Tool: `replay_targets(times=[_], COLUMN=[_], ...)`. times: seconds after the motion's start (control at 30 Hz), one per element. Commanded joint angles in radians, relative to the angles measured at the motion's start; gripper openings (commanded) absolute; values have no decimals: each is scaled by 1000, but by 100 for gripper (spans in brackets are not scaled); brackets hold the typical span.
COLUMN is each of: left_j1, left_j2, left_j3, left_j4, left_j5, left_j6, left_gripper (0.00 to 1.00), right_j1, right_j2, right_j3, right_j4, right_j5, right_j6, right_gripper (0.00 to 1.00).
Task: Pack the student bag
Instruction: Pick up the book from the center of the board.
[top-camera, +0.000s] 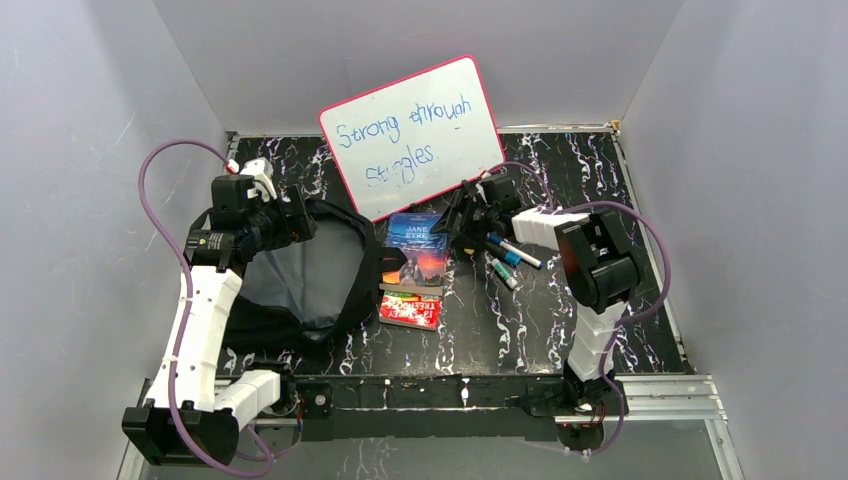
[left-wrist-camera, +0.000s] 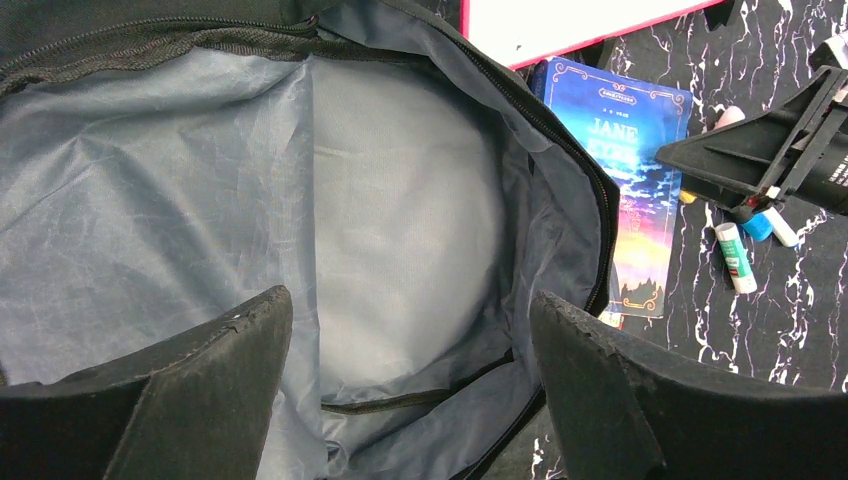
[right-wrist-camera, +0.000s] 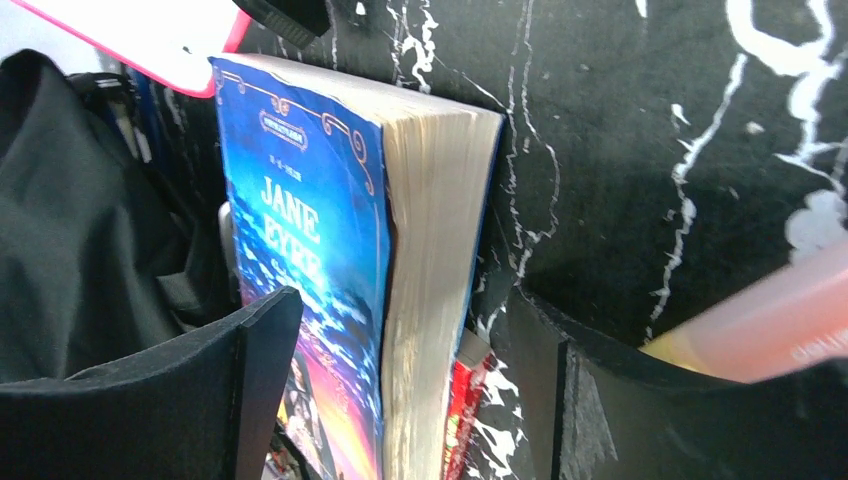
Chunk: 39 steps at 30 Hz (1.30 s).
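Note:
The student bag (top-camera: 300, 285) lies open at the left, black with grey lining (left-wrist-camera: 380, 200). My left gripper (top-camera: 298, 222) hovers over its mouth, open and empty (left-wrist-camera: 410, 330). A blue "Jane Eyre" book (top-camera: 415, 250) lies right of the bag on top of a red book (top-camera: 410, 311). My right gripper (top-camera: 456, 232) is open at the blue book's right edge. In the right wrist view, the gripper (right-wrist-camera: 405, 310) has its jaws astride the book's page edge (right-wrist-camera: 430, 250), one over the cover, one beside it, with gaps on both sides.
A whiteboard (top-camera: 415, 135) with pink rim leans at the back, touching the blue book's far end. Several markers (top-camera: 510, 262) lie right of the books, under the right arm. A pink marker (right-wrist-camera: 760, 330) shows blurred near the right finger. Grey walls enclose the table.

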Motion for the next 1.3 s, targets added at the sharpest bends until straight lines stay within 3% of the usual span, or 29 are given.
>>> replay_targets(times=[0.0, 0.83, 1.1, 1.27], left_j1=[-3, -4, -3, -4], left_j2=[-27, -39, -40, -39], left_j3=[-7, -18, -29, -28], left_j4=[1, -2, 4, 8], left_j5=[16, 27, 44, 47], left_j6=[-5, -23, -36, -43], left_gripper=[85, 85, 85, 85], right_j1=[-6, -6, -6, -6], right_j2=[34, 111, 134, 102], right_j3=[39, -118, -140, -150], right_j4=[77, 386, 501, 570], right_j5=[-41, -129, -160, -179], right_j6=[40, 256, 278, 254], right_gripper=[82, 68, 56, 37])
